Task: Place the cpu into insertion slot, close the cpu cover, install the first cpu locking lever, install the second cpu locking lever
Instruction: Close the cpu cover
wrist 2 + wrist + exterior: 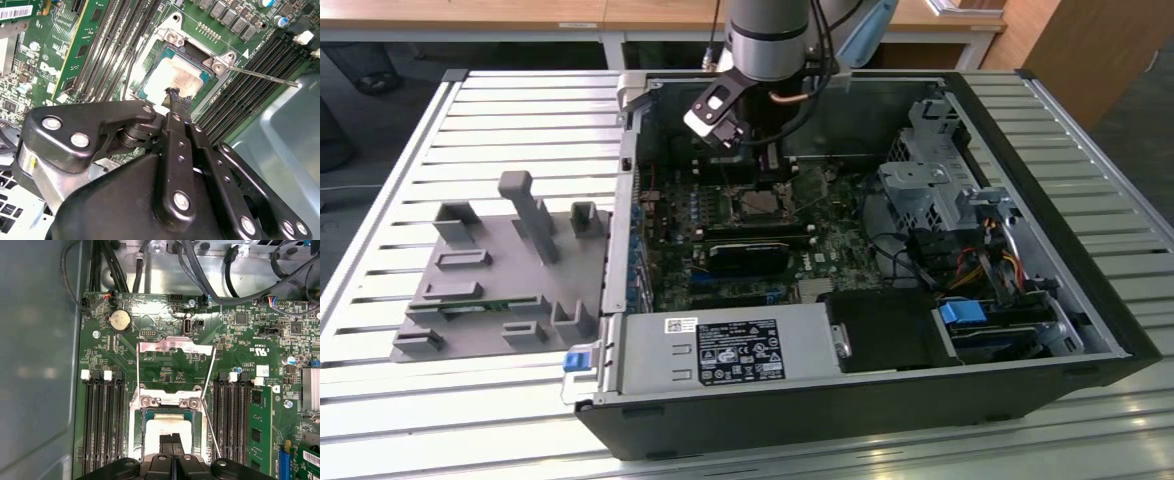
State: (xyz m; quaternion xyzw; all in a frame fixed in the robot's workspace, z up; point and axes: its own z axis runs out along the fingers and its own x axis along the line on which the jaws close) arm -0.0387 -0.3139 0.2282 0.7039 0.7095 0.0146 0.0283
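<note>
Down in the insertion slot [136, 425] the cpu [155, 434] lies flat and square to the frame, so I judge it seated. My gripper [171, 439] hangs right over its grey top, fingers pressed narrow together, gripping nothing. Just beyond, the cpu cover [170, 346] stands flipped back and a locking lever [210, 390] juts free, leaving the socket open to me.
</note>
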